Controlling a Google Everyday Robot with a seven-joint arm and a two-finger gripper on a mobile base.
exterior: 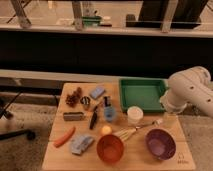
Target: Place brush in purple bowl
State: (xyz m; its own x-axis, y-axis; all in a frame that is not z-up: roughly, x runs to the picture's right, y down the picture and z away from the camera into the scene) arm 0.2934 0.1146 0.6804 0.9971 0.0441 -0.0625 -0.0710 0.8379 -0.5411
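The brush (pixel 93 119) is a slim black stick lying on the wooden table (pixel 55 159), left of centre, between a grey block (pixel 73 116) and a blue cup (pixel 109 114). The purple bowl (pixel 160 144) stands upright at the front right of the table, with nothing in it that I can see. Only the white arm (pixel 190 92) shows, over the table's right edge beside the green tray, well right of the brush and above the purple bowl. The gripper itself does not show.
An orange-red bowl (pixel 110 148) stands front centre, with a wire whisk (pixel 132 132) between the bowls. A green tray (pixel 142 94) is at the back right, with a white cup (pixel 135 114) in front of it. A carrot (pixel 64 137), blue cloth (pixel 81 144), yellow ball (pixel 106 130) and brown cluster (pixel 74 97) lie around.
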